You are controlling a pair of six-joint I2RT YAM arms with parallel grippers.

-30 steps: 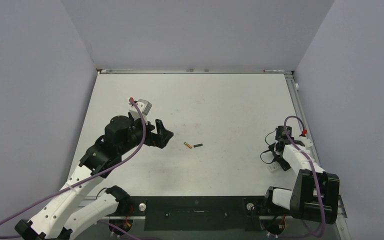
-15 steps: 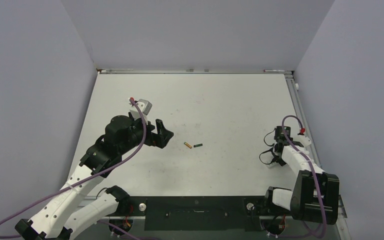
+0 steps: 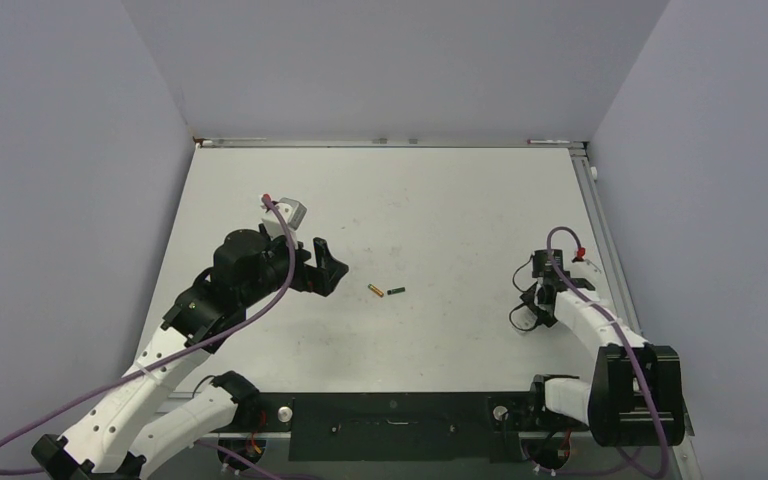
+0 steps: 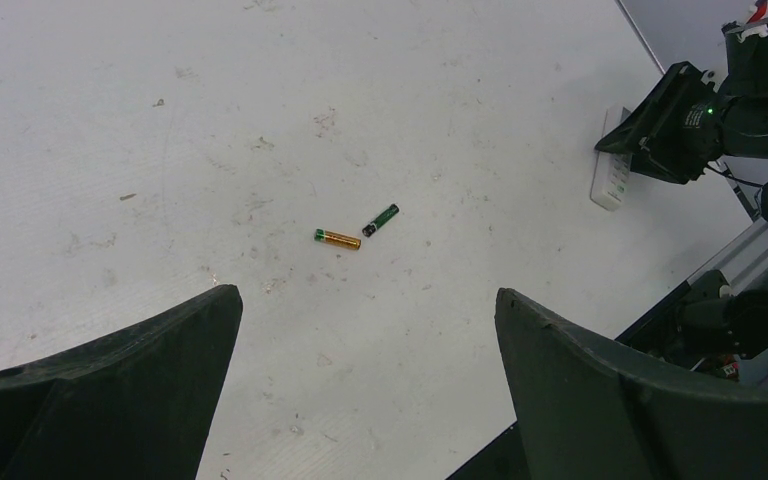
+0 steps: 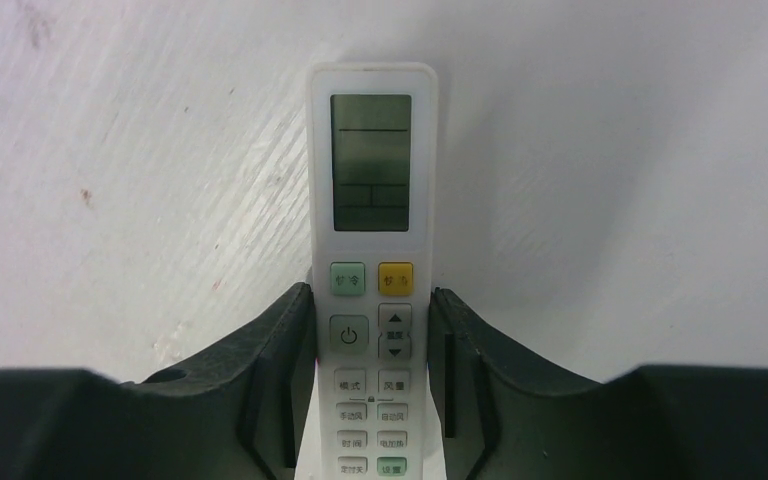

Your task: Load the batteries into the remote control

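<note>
- Right gripper (image 5: pixel 370 345) is clamped on the remote (image 5: pixel 371 170), one finger (image 5: pixel 278 350) on each long edge at the button rows.
- The remote sits face up. Its screen end points away from the gripper, and the green and yellow buttons lie just clear of the fingertips.
- From above, that grip is at the right side of the desk (image 3: pixel 440 210), near the right edge, with the right gripper (image 3: pixel 525 318) tipped down over it.
- Whether the remote is off the surface or resting on it, I cannot tell.
- Over on the left, the left gripper (image 3: pixel 327 268) hangs wide apart and holds nothing.
- Its wrist view looks straight between the spread fingers of the left gripper (image 4: pixel 365 300) at both batteries on the desk.
- The gold battery (image 4: pixel 338 238) and green battery (image 4: pixel 381 220) lie near the middle of the desk, end to end at a shallow angle and almost touching.
- The top view shows the gold battery (image 3: pixel 374 290) nearer the left gripper and the green battery (image 3: pixel 396 292) just to its right.
- Both batteries are well apart from the remote (image 4: pixel 612 170), which shows at the far right of the left wrist view.
</note>
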